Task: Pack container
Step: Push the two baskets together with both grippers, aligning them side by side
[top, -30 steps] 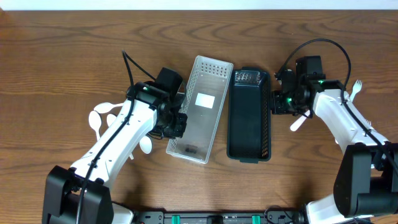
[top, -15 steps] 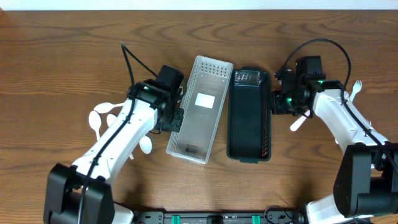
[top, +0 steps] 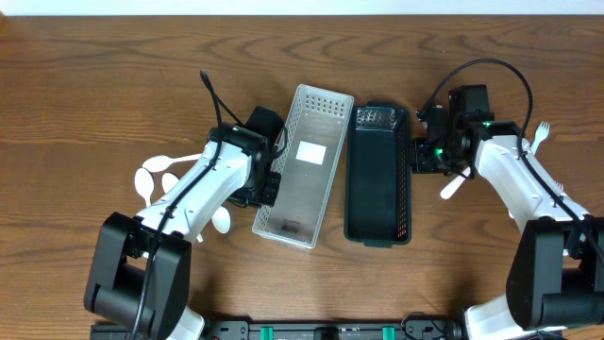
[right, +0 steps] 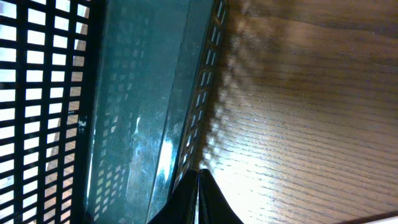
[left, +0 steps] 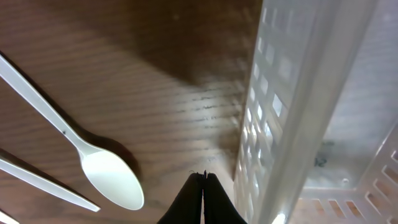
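The white basket (top: 304, 165) and the dark basket (top: 379, 175) lie side by side in the middle of the counter (top: 85, 85), long sides toward the left and right edges. The white one is slightly tilted.

The left gripper (top: 267, 186) is just beside the white basket's left wall, toward its near end. In the left wrist view its fingers (left: 196, 199) are pressed together with nothing between them. A white spoon (left: 112, 180) lies on the wood to their left.

The right gripper (top: 425, 157) is just beside the dark basket's right wall, near its far end, with its fingers (right: 191, 198) also closed on nothing. A white fork (top: 541, 135) lies toward the right edge.
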